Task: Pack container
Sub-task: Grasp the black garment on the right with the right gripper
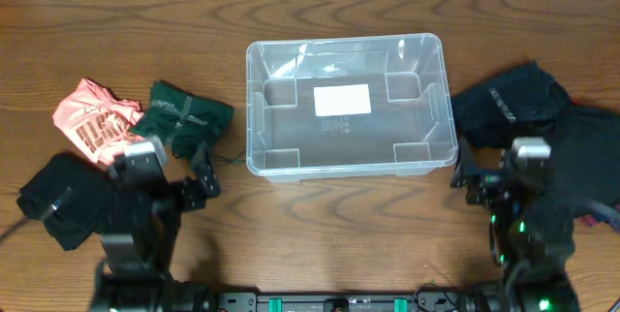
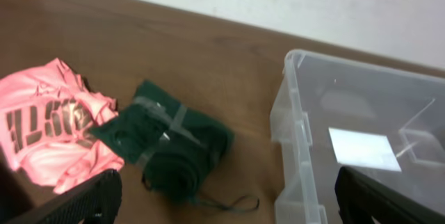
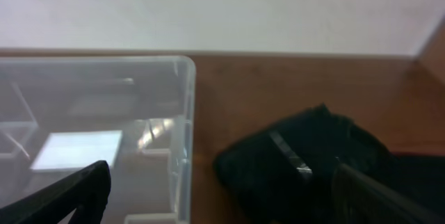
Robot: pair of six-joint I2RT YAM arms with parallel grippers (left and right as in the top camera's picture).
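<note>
The clear plastic container (image 1: 281, 162) stands empty at the table's middle, a white label on its base; it also shows in the left wrist view (image 2: 299, 154) and the right wrist view (image 3: 177, 106). A dark green folded garment (image 1: 189, 118) (image 2: 170, 144) and a pink garment (image 1: 92, 118) (image 2: 49, 130) lie to its left. A black folded garment (image 1: 509, 104) (image 3: 313, 161) lies to its right. My left gripper (image 1: 199, 181) (image 2: 226, 203) is open and empty, near the green garment. My right gripper (image 1: 470, 176) (image 3: 219, 196) is open and empty, between the container and the black garment.
Another black garment (image 1: 63, 201) lies at the left under my left arm. More dark clothing (image 1: 591, 167) with a bit of red lies at the far right edge. A pale wall stands beyond the table's far edge.
</note>
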